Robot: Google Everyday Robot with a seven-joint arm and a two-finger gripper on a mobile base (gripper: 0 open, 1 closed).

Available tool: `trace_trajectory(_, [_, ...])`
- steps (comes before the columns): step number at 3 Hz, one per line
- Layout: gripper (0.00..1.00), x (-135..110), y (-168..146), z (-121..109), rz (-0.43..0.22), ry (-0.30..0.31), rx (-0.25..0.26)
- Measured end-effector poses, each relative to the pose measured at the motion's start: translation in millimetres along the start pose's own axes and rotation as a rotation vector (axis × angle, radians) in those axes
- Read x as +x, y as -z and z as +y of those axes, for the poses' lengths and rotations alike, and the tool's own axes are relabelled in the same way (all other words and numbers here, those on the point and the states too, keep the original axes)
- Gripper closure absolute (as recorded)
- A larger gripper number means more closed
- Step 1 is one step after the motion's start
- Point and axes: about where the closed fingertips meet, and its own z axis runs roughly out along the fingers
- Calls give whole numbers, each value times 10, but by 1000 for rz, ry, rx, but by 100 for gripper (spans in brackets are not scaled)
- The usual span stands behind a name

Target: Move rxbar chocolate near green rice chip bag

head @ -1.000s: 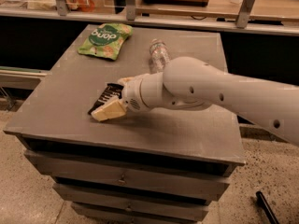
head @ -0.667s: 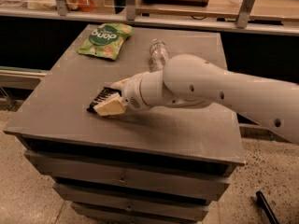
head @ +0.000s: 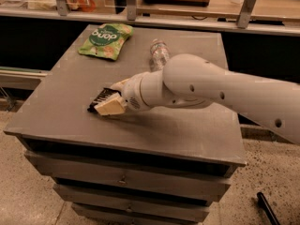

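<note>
Small, flat, black-wrapped bar [head: 96, 101] at the front left of the matte grey table [head: 56, 107], slanted and right against the cream gripper [head: 108, 104] (clamped on it or merely touching: cannot tell). Well apart, at the far left edge, the crinkly light-green bag [head: 106, 40] with white letters on a darker round logo. Farther right, a clear ribbed plastic bottle [head: 159, 53] lying just behind the smooth white arm [head: 211, 86].

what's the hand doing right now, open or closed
hand: closed on the rxbar chocolate, low over the front left of the table
</note>
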Motion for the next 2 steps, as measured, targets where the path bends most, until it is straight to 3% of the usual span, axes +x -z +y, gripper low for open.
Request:
trace_trajectory(1, [100,0,0,0,0,0,0])
trace_trajectory(2, [100,-111,64,-148,-25,27,70])
